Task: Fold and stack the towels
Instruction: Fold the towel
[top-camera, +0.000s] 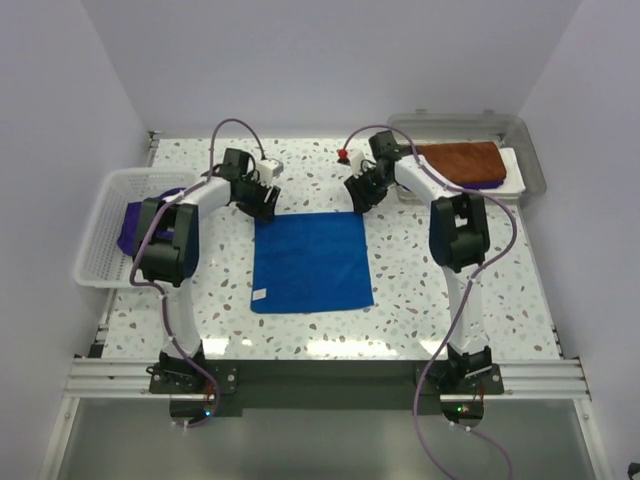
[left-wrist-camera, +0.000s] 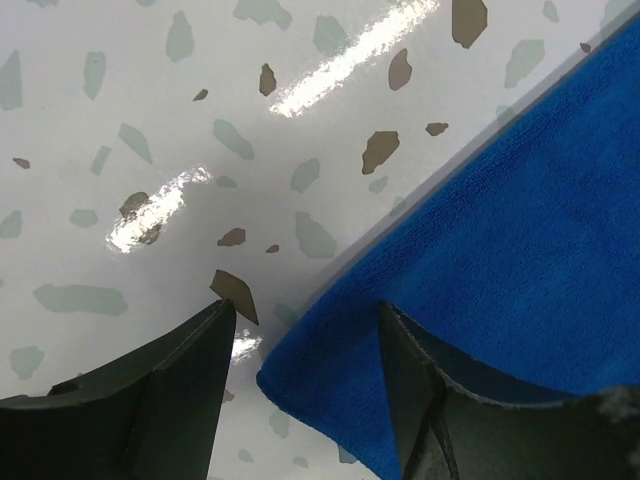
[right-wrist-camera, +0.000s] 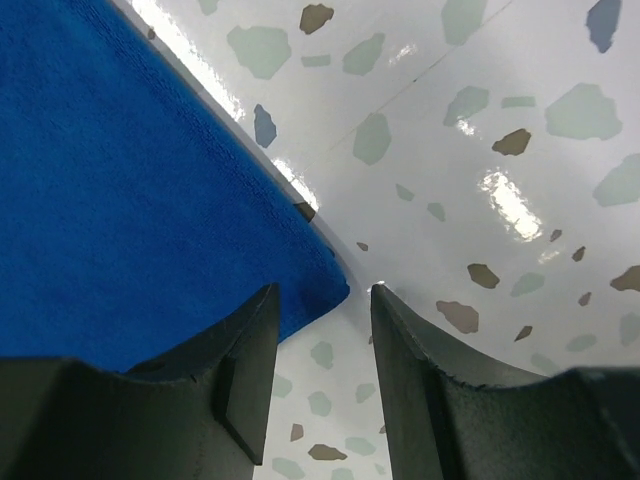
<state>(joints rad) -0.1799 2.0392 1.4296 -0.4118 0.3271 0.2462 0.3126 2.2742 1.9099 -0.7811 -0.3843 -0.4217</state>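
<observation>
A royal blue towel (top-camera: 311, 262) lies flat in the middle of the table. My left gripper (top-camera: 265, 203) stands open over its far left corner; in the left wrist view the gripper (left-wrist-camera: 305, 310) straddles that corner of the blue towel (left-wrist-camera: 500, 230) without clamping it. My right gripper (top-camera: 358, 195) is open at the far right corner. In the right wrist view the corner of the blue towel (right-wrist-camera: 120, 200) lies loose between the gripper's (right-wrist-camera: 324, 290) fingers. A rust-brown towel (top-camera: 460, 160) rests on a purple one in the grey tray. Another purple towel (top-camera: 135, 225) sits in the white basket.
The white basket (top-camera: 100, 260) stands at the table's left edge, and the grey tray (top-camera: 530, 165) is at the back right. A small red fitting (top-camera: 343, 155) sits on the right gripper's camera cable. White walls close in the left, right and back.
</observation>
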